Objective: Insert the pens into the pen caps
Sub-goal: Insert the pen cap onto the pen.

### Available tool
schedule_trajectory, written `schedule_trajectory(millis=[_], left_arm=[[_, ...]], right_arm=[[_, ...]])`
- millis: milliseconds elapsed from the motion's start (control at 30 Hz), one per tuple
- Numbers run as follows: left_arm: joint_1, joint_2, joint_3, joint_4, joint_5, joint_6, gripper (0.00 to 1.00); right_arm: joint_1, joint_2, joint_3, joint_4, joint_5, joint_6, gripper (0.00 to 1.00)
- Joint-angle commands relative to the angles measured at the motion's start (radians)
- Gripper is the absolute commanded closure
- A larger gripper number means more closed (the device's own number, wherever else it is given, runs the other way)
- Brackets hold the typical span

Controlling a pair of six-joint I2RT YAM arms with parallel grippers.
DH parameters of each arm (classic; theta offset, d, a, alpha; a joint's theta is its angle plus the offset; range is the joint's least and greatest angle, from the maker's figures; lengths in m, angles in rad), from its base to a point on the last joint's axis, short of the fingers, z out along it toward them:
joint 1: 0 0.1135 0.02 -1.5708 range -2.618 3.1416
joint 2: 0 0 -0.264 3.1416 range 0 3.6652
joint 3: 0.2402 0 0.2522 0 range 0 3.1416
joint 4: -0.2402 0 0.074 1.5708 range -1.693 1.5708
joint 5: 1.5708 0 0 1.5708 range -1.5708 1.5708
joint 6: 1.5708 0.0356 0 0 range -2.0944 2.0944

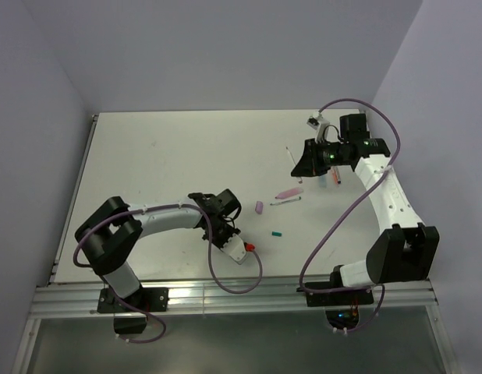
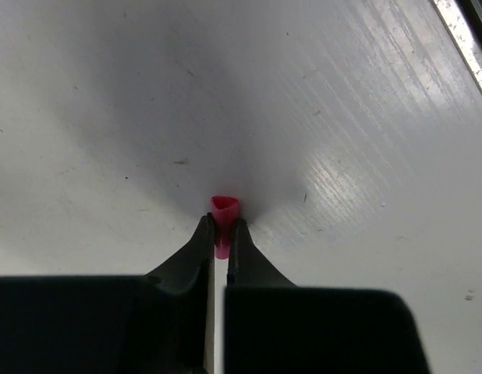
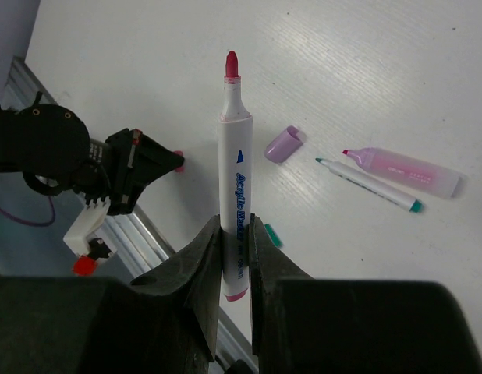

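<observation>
Right gripper (image 3: 235,224) clamped on white pen (image 3: 235,156), red tip pointing away from it. Left gripper (image 2: 223,226) pinching red cap (image 2: 225,206) at its tips. Lilac cap (image 3: 284,144) lies ahead of right gripper, beside the pen.

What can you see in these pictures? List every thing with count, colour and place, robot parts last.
White pen: one, red tip, gripped in the right end effector.
Pink pen: one, lying mid-table.
Thin pen: one, white with teal ends, beside the pink pen.
Lilac cap: one, lying near those two pens.
Teal cap: one, lying toward the near edge.
Red cap: one, gripped in the left end effector.
Bluish pen: one, by the right end effector.
Reddish pen: one, beside the bluish pen.
Table: one, white.
Left end effector: one, black, shut.
Right end effector: one, black, shut.
</observation>
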Motion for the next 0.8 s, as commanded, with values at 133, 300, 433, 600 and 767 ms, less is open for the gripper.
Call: schedule_trajectory(millis=[133, 300, 433, 600, 767], left_arm=[[-0.020, -0.150, -0.007, -0.058, -0.135, -0.077, 1.00], [0.014, -0.515, -0.013, -0.025, -0.255, 0.085, 1.00], [0.075, -0.700, -0.042, 0.085, -0.329, 0.219, 1.00], [0.112, -0.861, -0.186, 0.361, -0.470, 0.473, 1.00], [0.112, -0.922, -0.226, 0.531, -0.481, 0.560, 1.00]], right_arm=[[0.015, 0.034, 0.021, 0.010, -0.145, 0.006, 1.00], [0.078, 0.024, -0.009, 0.112, -0.253, 0.062, 1.00], [0.260, -0.008, 0.007, 0.165, -0.183, 0.030, 1.00], [0.384, -0.042, 0.024, 0.182, -0.222, -0.008, 1.00], [0.472, -0.087, 0.026, 0.174, -0.019, -0.033, 1.00]])
